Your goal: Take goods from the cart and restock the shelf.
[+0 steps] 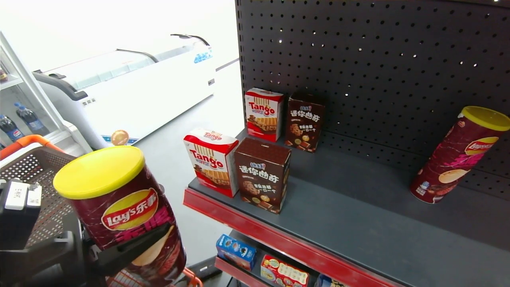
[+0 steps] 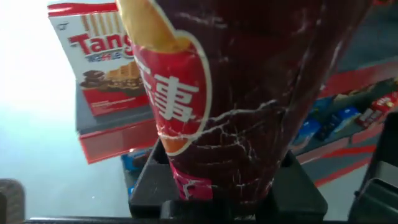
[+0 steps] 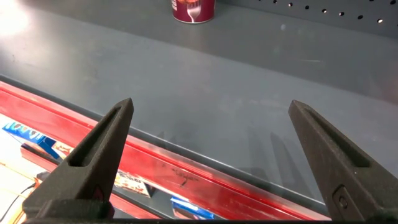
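— The left gripper [image 2: 224, 190] is gripping the chip can [image 1: 119, 199] low down, above the cart [image 1: 36, 167].
— Right gripper [image 3: 211, 155] is gaping empty over the shelf [image 1: 358, 215]. Top-heavy; it's risking clipping those boxes [image 1: 261, 173].

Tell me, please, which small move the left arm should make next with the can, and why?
Probably carry the chips can rightward toward the shelf. The left gripper is clamped on it, yet it hangs by the cart, left of the shelf edge. Bare shelf lies between the brown box and the other can, so there seems room.
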